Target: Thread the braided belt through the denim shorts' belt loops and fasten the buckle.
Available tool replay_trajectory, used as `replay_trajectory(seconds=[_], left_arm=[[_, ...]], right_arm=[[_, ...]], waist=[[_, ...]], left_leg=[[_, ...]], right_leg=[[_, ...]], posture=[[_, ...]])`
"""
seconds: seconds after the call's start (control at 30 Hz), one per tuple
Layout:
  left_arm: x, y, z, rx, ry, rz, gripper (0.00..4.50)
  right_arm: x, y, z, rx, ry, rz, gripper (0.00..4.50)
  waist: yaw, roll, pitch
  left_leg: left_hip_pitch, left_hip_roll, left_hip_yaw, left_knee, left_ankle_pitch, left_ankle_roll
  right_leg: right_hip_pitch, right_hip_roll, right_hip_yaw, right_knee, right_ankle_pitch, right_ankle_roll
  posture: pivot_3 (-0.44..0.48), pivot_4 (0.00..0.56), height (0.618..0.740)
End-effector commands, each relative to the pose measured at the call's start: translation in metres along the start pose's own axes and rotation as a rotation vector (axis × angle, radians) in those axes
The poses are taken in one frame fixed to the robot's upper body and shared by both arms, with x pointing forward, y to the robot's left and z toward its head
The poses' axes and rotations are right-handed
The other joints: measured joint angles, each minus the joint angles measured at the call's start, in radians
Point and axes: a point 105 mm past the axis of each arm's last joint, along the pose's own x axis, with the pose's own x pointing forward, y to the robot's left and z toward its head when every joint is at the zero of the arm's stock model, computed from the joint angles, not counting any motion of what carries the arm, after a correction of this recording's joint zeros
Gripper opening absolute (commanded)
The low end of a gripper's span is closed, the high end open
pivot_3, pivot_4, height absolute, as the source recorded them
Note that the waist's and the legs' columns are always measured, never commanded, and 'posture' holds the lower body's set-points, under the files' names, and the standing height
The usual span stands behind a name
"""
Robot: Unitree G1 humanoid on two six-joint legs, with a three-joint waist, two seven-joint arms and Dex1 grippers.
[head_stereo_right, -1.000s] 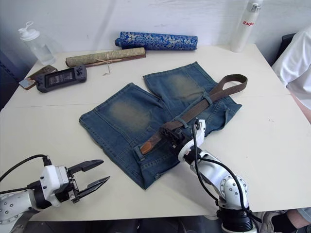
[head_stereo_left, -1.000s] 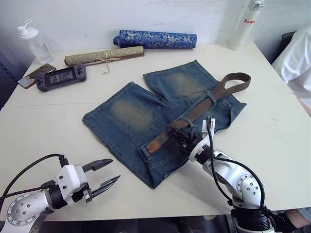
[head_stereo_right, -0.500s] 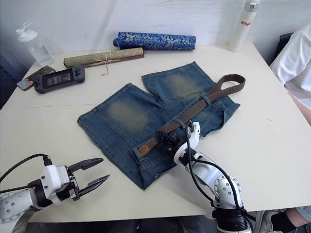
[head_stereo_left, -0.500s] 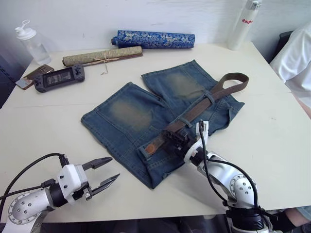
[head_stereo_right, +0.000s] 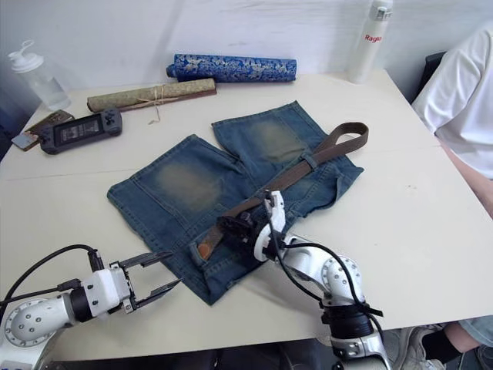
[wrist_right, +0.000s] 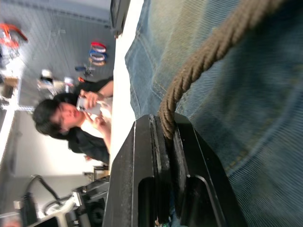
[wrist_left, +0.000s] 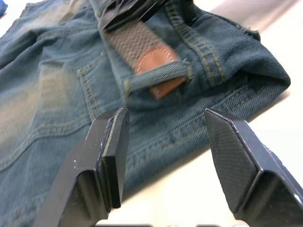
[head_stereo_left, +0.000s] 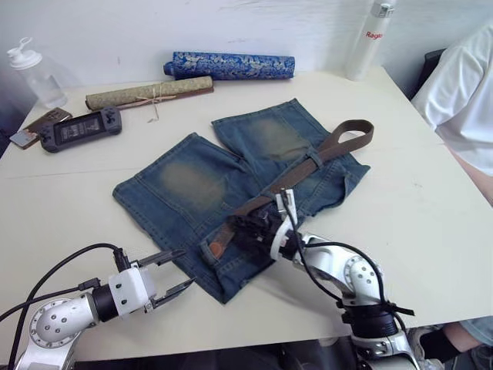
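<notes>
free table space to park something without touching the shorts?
Widest bare patch: the table between the denim shorts and the person's white sleeve. Also the left strip below the game console. Crowded: back edge with the rolls and bottles, and the near edge by both end effectors.

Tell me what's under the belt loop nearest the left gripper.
The braided belt's tan leather tip lies under that belt loop, poking out on both sides. The middle of the tip is covered by the loop, over the denim shorts.

One braided belt (head_stereo_left: 308, 163), one denim shorts (head_stereo_left: 185, 185), two rolls (head_stereo_left: 231, 65), two bottles (head_stereo_left: 368, 38), one console (head_stereo_left: 73, 129).
</notes>
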Motion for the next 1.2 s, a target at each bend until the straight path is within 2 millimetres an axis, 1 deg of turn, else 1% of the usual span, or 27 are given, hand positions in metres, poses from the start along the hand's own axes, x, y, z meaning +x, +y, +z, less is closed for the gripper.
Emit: replay_trajectory(seconds=[0.03, 0.13, 0.27, 0.37, 0.4, 0.53, 0.63, 0.83, 0.97, 1.1, 1.2], left_arm=[[-0.001, 0.007, 0.004, 0.016, -0.007, 0.038, 2.81], [-0.003, 0.009, 0.005, 0.026, 0.002, 0.048, 2.81], [-0.004, 0.003, 0.005, 0.074, 0.014, 0.014, 2.81], [-0.004, -0.005, 0.006, 0.239, 0.022, -0.059, 2.81], [-0.004, -0.004, 0.005, 0.305, 0.024, -0.067, 2.81], [0.001, 0.012, 0.001, 0.613, 0.041, -0.032, 2.81], [0.005, 0.017, -0.003, 0.740, 0.032, -0.028, 2.81], [0.002, 0.017, -0.006, 0.849, -0.005, -0.009, 2.81], [-0.002, 0.014, -0.009, 0.895, -0.018, -0.010, 2.81], [-0.007, 0.013, -0.018, 0.930, 0.003, -0.013, 2.81], [-0.007, 0.013, -0.019, 0.946, 0.004, -0.004, 2.81]], right_arm=[[0.006, -0.015, -0.016, -0.009, 0.029, -0.059, 0.00], [0.004, -0.013, -0.020, -0.007, 0.029, -0.052, 0.00], [0.005, -0.009, -0.031, -0.005, 0.059, -0.034, 0.00], [0.012, -0.008, -0.039, 0.025, 0.086, -0.027, 0.00], [0.014, -0.008, -0.040, 0.043, 0.088, -0.026, 0.00], [0.019, -0.009, -0.041, 0.092, 0.086, -0.026, 0.00], [0.019, -0.009, -0.039, 0.098, 0.082, -0.023, 0.00], [0.019, -0.007, -0.031, 0.116, 0.060, -0.012, 0.00], [0.020, -0.002, -0.026, 0.182, 0.042, 0.015, 0.00], [0.020, -0.001, -0.027, 0.212, 0.058, 0.017, 0.00], [0.019, -0.003, -0.029, 0.218, 0.076, 0.010, 0.00]], waist=[[-0.002, 0.000, 0.000], [0.000, 0.000, 0.000], [0.000, 0.000, 0.000], [-0.001, 0.000, 0.000], [-0.001, 0.000, 0.000], [0.001, 0.001, -0.001], [0.000, 0.000, -0.002], [-0.003, 0.000, -0.002], [-0.003, 0.000, -0.002], [-0.003, 0.001, -0.001], [-0.002, 0.001, -0.001]], left_leg=[[0.001, 0.000, 0.000, 0.000, 0.000, 0.001], [0.003, 0.000, 0.000, 0.000, 0.000, 0.001], [0.003, 0.000, 0.000, -0.001, -0.001, 0.001], [0.003, 0.001, 0.000, -0.001, -0.002, 0.002], [0.004, 0.002, 0.001, -0.001, -0.002, 0.003], [0.005, 0.004, 0.001, -0.001, -0.003, 0.005], [0.007, 0.006, 0.000, -0.001, -0.004, 0.006], [0.008, 0.008, 0.000, -0.001, -0.006, 0.009], [0.008, 0.008, 0.000, -0.001, -0.006, 0.009], [0.008, 0.008, -0.001, -0.001, -0.006, 0.009], [0.008, 0.008, -0.001, -0.001, -0.006, 0.009]], right_leg=[[0.000, 0.000, 0.000, 0.001, -0.001, -0.001], [0.001, 0.000, 0.000, 0.002, -0.001, -0.002], [0.001, 0.000, 0.000, 0.002, -0.002, -0.003], [0.001, 0.001, 0.000, 0.003, -0.003, -0.004], [0.001, 0.002, 0.000, 0.003, -0.003, -0.005], [0.001, 0.005, 0.001, 0.004, -0.004, -0.007], [0.001, 0.008, 0.001, 0.006, -0.005, -0.009], [0.000, 0.010, 0.001, 0.009, -0.006, -0.010], [0.000, 0.010, 0.001, 0.009, -0.006, -0.010], [0.000, 0.010, 0.001, 0.010, -0.006, -0.010], [0.000, 0.010, 0.001, 0.010, -0.006, -0.010]], posture=[[0.000, 0.150, 0.645], [0.000, 0.150, 0.645], [0.000, 0.150, 0.645], [0.000, 0.150, 0.645], [0.000, 0.150, 0.645], [0.000, 0.150, 0.645], [0.000, 0.150, 0.645], [0.000, 0.150, 0.645], [0.000, 0.150, 0.645], [0.000, 0.150, 0.645], [0.000, 0.150, 0.645]])
